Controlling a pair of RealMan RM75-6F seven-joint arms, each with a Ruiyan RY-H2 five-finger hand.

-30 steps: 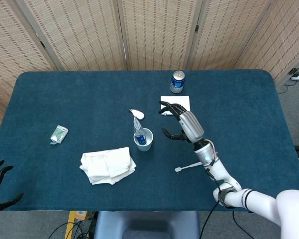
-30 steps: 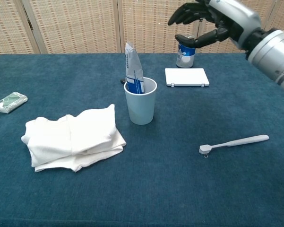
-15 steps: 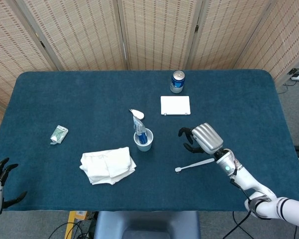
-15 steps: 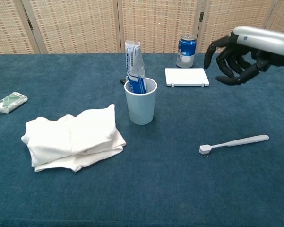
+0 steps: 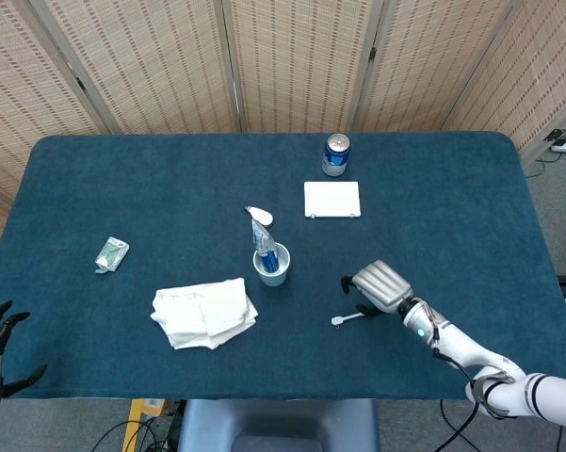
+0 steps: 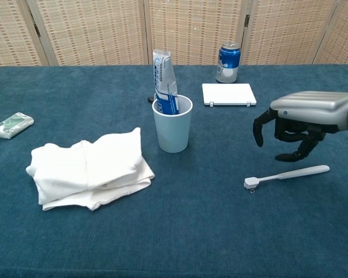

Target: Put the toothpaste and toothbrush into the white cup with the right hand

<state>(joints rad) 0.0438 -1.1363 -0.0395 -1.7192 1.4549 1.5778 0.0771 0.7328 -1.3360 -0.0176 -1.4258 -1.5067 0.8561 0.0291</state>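
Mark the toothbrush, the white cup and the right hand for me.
toothbrush (image 6: 289, 174): chest view, middle of its handle, lying on the table.
white cup (image 6: 172, 134): chest view, front wall, toothpaste standing inside.
right hand (image 6: 304, 119): chest view, back of the hand, above the brush handle, fingers curled down, holding nothing.

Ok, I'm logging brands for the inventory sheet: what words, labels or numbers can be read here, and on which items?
No text can be read.
Toothpaste in the white cup: blue and white print, too blurred to read.
Blue can: markings too small to read.
Green packet: pattern only, no legible text.
White flat box: no print visible.
Toothbrush: no marking visible.
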